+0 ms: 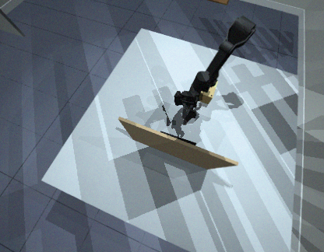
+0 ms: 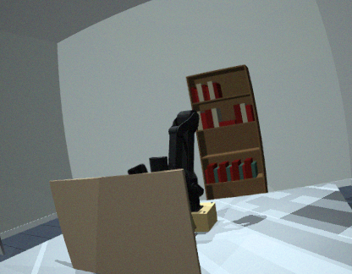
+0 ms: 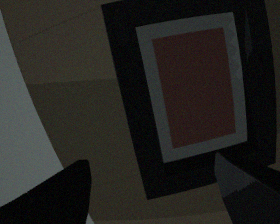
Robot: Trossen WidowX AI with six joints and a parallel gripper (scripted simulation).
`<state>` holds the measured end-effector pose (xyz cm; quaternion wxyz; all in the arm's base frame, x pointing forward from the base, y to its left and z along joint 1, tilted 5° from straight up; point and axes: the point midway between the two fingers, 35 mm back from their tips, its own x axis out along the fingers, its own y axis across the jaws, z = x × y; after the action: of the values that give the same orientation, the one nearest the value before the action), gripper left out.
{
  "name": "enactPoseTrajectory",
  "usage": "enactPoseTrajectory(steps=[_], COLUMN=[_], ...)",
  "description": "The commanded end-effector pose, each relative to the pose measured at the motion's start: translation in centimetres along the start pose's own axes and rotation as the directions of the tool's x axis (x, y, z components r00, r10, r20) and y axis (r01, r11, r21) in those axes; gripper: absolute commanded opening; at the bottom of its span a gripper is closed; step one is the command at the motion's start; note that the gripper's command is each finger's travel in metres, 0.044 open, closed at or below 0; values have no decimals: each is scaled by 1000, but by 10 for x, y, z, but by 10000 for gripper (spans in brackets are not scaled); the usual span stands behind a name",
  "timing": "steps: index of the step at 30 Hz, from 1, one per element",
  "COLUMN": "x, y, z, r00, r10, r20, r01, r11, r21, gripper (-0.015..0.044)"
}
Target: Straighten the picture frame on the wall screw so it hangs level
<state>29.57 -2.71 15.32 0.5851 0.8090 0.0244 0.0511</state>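
Observation:
The picture frame point(image 1: 178, 138) point(image 3: 125, 100) has a black border, a grey mat and a dark red middle. It hangs on the upright tan board point(image 1: 217, 159) point(image 2: 141, 224) point(image 3: 66, 120). In the wrist view its lower edge rises to the right and its sides lean; how much of this is the camera's own roll I cannot tell. My gripper point(image 1: 177, 123) point(image 3: 153, 165) is open and empty, a short way in front of the frame. Its left finger shows over bare board, its right finger over the frame's lower border. The screw and the notched strip are hidden.
The arm's base stands on a yellow block point(image 1: 209, 95) point(image 2: 205, 217) behind the gripper. A brown bookshelf point(image 2: 232, 139) with books stands at the far wall. The board hides the gripper and the frame in the exterior view. Striped shadows cross the pale floor area.

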Motion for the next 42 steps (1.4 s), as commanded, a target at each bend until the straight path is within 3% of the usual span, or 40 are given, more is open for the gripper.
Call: enactPoseTrajectory(steps=[1,19,42], x=[-4,-93,-94], y=[9,43,43], z=[4,13,13], r00=[1000,1000,1000], r10=[9,0,2], r20=[-1,-9,-3], r01=[-9,1,-2], r11=[1000,991,993], r21=[2,133,118], gripper=[260,260,260])
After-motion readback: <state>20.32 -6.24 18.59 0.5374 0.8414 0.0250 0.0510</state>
